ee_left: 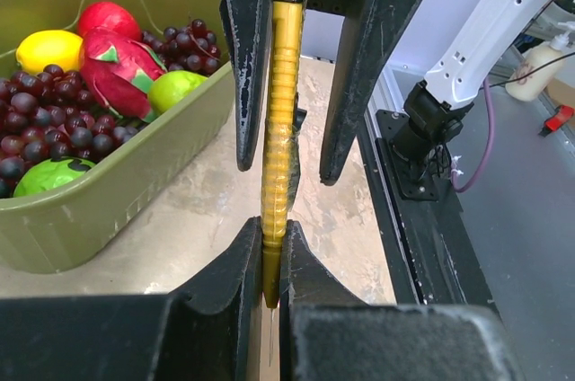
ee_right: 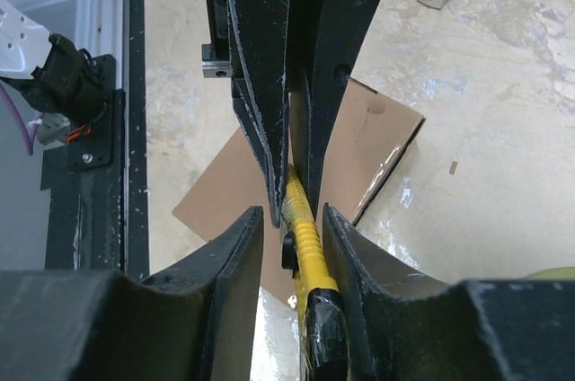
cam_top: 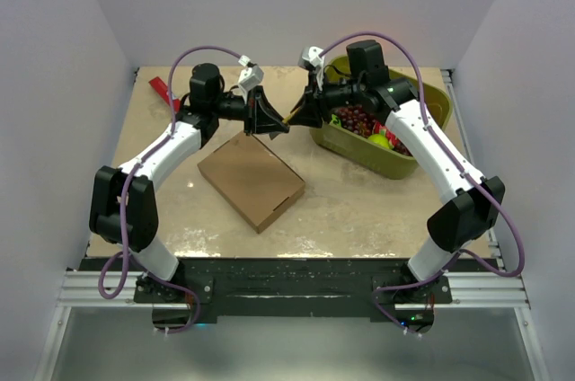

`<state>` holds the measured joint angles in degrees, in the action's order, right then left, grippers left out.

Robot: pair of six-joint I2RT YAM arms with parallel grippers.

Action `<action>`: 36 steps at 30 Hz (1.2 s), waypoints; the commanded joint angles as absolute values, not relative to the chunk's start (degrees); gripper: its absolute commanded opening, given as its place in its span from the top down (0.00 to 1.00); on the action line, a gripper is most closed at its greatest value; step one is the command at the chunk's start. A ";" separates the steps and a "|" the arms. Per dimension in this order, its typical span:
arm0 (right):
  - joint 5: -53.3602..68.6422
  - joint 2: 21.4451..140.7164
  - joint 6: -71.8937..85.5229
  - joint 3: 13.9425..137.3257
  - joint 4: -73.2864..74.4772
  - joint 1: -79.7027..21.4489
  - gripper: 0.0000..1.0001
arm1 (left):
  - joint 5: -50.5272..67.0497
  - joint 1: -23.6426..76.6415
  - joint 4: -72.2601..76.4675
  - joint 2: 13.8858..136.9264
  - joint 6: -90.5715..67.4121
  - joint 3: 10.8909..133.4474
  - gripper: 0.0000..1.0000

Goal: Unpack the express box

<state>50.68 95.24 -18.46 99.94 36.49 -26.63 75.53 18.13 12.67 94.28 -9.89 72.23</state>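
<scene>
The express box [cam_top: 252,179] is a flat brown cardboard mailer lying closed on the table between the arms; it also shows below the fingers in the right wrist view [ee_right: 368,143]. A yellow ribbed utility knife [ee_left: 277,111] is held in the air above the box's far corner. My left gripper [cam_top: 275,122] is shut on the knife's tip end [ee_left: 271,242]. My right gripper [cam_top: 302,115] faces it, jaws open around the knife's other end [ee_right: 305,237], which rests against one finger. The two grippers' fingertips almost meet.
An olive-green tub [cam_top: 359,155] holding grapes, a lemon, a lime and red fruit stands at the back right, just beside the right gripper [ee_left: 99,210]. A small red-and-grey object [cam_top: 163,89] lies at the back left. White walls enclose three sides.
</scene>
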 commanded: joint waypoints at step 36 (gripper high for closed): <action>7.47 80.50 -2.64 77.52 21.62 -26.89 1.00 | 17.82 3.96 -31.98 80.50 -10.28 56.26 0.06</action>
